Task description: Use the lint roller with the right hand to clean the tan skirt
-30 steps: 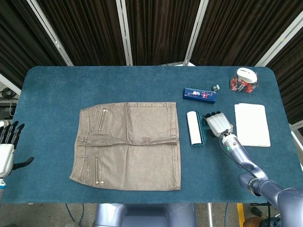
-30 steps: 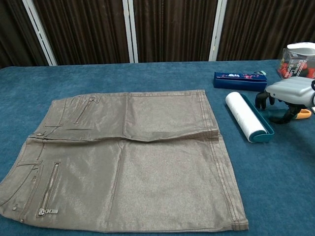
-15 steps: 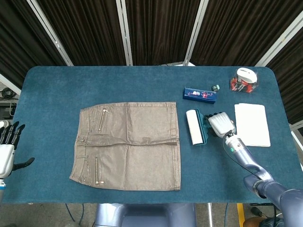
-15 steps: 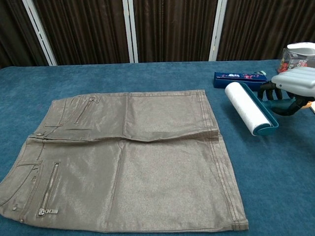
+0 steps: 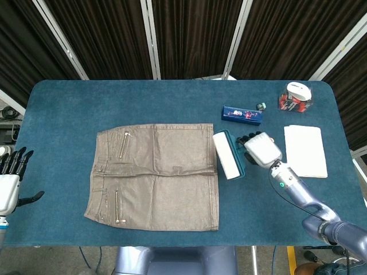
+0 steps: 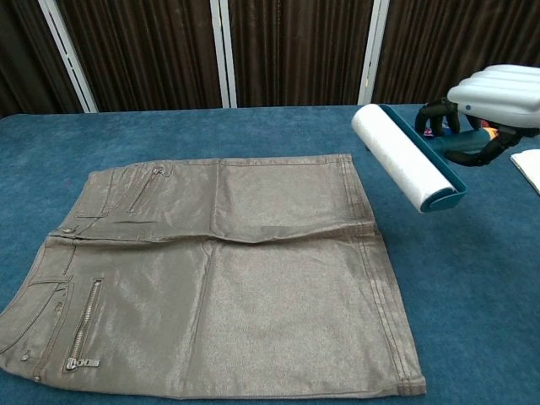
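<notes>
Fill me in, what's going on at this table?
The right hand holds the lint roller lifted off the table, just past the right edge of the tan skirt, which lies flat. The roller is not yet on the fabric. The left hand is over the table's left edge, holding nothing. A blue box, a jar and a white cloth lie to the right.

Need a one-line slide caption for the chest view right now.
Right hand holds the lint roller raised beside the tan skirt, which lies flat on the blue table.
</notes>
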Robot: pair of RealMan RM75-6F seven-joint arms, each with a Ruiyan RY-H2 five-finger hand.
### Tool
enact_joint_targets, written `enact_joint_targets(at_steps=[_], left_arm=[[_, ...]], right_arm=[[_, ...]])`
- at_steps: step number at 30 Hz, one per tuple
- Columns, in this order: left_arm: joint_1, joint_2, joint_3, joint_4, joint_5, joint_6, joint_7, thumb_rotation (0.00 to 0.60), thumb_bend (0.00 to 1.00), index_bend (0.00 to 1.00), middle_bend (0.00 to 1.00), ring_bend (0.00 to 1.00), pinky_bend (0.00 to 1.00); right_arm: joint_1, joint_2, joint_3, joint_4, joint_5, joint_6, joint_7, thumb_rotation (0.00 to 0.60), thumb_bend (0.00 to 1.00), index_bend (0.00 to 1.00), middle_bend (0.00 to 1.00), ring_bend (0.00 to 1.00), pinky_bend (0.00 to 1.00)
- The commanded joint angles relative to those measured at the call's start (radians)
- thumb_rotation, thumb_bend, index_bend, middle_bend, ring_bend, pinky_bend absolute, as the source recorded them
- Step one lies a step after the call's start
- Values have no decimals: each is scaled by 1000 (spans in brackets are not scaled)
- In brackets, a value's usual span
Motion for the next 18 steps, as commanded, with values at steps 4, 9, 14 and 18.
enact_joint_targets(at_steps=[4,9,14,18], left_arm=[[-2,3,-5,8,-19,-13,-12,600,0,0,0,0,0],[-1,7,-9,15,-38,-23,-26,600,0,0,0,0,0],[-2,13,-14,28,-60,-41,-46,600,0,0,0,0,0],[-5,13,-16,41,-75,-58,-58,600,0,0,0,0,0]], right_arm=[[122,5,89,-243,123,-167,-443,600,663,540,582,491,515],[191,-70,131,-271,275,-250,-669,600,695,547,586,495,518],[275,-162,143,-263,472,-293,-906,600,705,548,589,495,517],[334,-230,130,-255,648,-277,-1053,600,708,548,590,496,517]])
